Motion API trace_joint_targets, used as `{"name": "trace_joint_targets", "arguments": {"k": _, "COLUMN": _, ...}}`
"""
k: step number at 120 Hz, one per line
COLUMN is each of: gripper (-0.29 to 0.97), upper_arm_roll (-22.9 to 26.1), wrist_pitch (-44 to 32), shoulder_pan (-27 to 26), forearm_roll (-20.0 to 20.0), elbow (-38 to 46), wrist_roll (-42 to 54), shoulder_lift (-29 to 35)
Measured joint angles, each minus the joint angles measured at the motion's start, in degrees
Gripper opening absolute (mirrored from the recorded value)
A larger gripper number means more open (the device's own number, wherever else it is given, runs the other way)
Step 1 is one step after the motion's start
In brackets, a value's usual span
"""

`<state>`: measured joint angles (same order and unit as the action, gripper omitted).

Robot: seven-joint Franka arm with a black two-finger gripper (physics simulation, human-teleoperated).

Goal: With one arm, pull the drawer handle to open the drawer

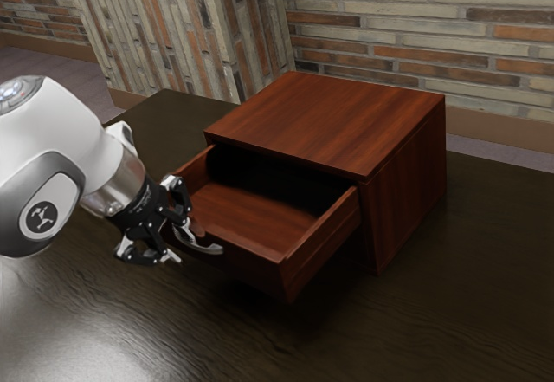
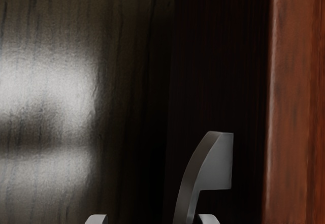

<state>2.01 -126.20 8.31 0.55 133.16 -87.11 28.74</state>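
- A dark wooden table stands before brick walls; in the wrist view its glossy top lies under the hand.
- The drawer is pulled well out of the red-brown cabinet, and its hollow inside is open to view.
- The drawer handle, a curved grey bar, sits on the drawer's front, toward the exterior view's left. In the wrist view the handle rises beside the reddish drawer front.
- The gripper is at the handle with its fingers spread. In the wrist view the handle passes between the two fingertips, close against one and apart from the other.
- The white arm reaches in from the exterior view's left.
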Motion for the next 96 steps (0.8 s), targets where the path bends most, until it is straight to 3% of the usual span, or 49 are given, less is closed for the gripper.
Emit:
{"name": "trace_joint_targets", "arguments": {"k": 36, "gripper": 0.24, "upper_arm_roll": 0.47, "wrist_pitch": 0.5, "shoulder_pan": -0.27, "forearm_roll": -2.29, "elbow": -2.28, "wrist_roll": 0.01, "shoulder_lift": 1.65}}
{"name": "trace_joint_targets", "arguments": {"k": 44, "gripper": 0.33, "upper_arm_roll": 0.54, "wrist_pitch": 4.44, "shoulder_pan": -0.15, "forearm_roll": -2.76, "elbow": -12.76, "wrist_roll": -0.01, "shoulder_lift": -1.39}}
{"name": "trace_joint_targets", "arguments": {"k": 55, "gripper": 0.45, "upper_arm_roll": 0.54, "wrist_pitch": 16.81, "shoulder_pan": 0.16, "forearm_roll": -2.35, "elbow": -35.65, "wrist_roll": -0.2, "shoulder_lift": -9.53}}
{"name": "trace_joint_targets", "arguments": {"k": 62, "gripper": 0.51, "upper_arm_roll": 0.56, "wrist_pitch": 23.98, "shoulder_pan": -0.02, "forearm_roll": -1.83, "elbow": -41.36, "wrist_roll": -0.48, "shoulder_lift": -10.97}}
{"name": "trace_joint_targets", "arguments": {"k": 77, "gripper": 0.58, "upper_arm_roll": 0.39, "wrist_pitch": 33.69, "shoulder_pan": 0.15, "forearm_roll": -1.08, "elbow": -40.18, "wrist_roll": -0.97, "shoulder_lift": -11.92}}
{"name": "trace_joint_targets", "arguments": {"k": 96, "gripper": 0.63, "upper_arm_roll": 0.09, "wrist_pitch": 37.79, "shoulder_pan": 0.8, "forearm_roll": -0.81, "elbow": -36.8, "wrist_roll": -0.75, "shoulder_lift": -12.53}}
